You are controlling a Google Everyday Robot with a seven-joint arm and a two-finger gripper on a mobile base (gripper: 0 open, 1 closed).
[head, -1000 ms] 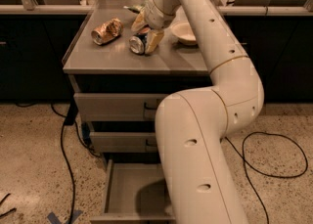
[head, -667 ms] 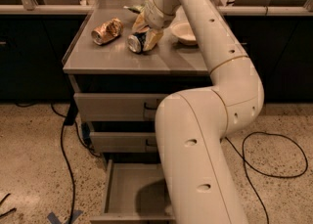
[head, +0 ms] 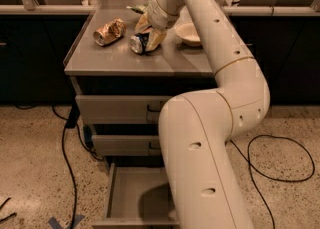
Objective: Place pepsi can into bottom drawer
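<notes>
Pepsi can [head: 138, 43] bound for the bottom drawer [head: 131, 193], pulled out far below the bowl [head: 187, 33] to receive it, yet partly screened by the thick lower arm [head: 200, 163], leaving open room only along the uncovered side. On the surface [head: 125, 63], well in from the edges, can lying on its side between the bowl and the gold can [head: 109, 31]. Hand [head: 150, 33] down over it from the bowl's side, presumably to lift; clamped or merely resting, cannot tell.
</notes>
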